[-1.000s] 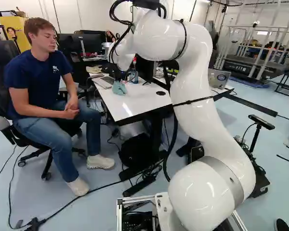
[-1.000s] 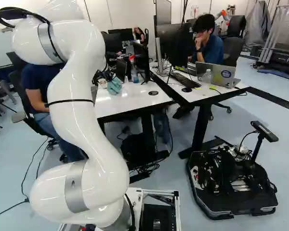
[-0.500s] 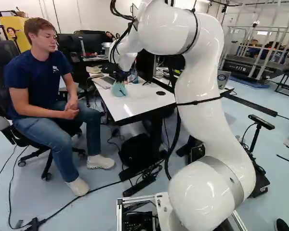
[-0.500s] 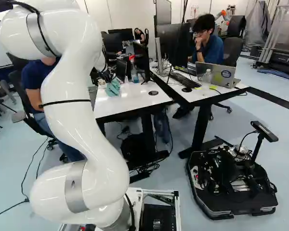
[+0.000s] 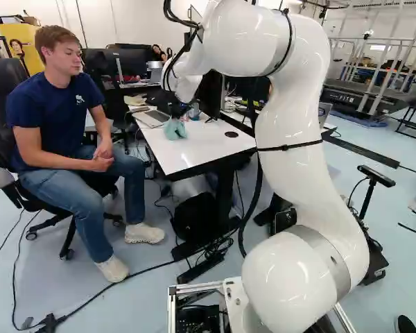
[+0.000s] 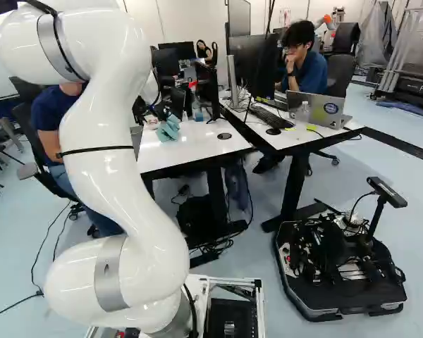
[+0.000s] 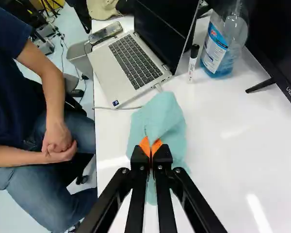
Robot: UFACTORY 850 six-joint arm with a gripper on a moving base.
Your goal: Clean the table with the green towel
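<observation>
In the left base view my gripper (image 5: 178, 111) is at the far part of the white table (image 5: 194, 156), directly over the pale green towel (image 5: 175, 130). The wrist view shows the gripper (image 7: 151, 148) shut on the towel (image 7: 161, 119), its orange pads pinching a fold near the middle. Towel cloth spreads ahead of the fingers and beneath them, against the white tabletop (image 7: 223, 160). The fingers hide part of the cloth.
Ahead of the gripper are an open laptop (image 7: 131, 60), a marker (image 7: 193, 63), a spray bottle (image 7: 223, 41) and a monitor (image 7: 276, 53). A phone (image 7: 105, 33) lies by the laptop. A person (image 5: 62, 125) sits close beside the table's edge.
The upper arm has shifted rightward in the left base view. Gripper and towel have moved slightly over the table, first toward the laptop side, then a little back. The base has stayed still.
</observation>
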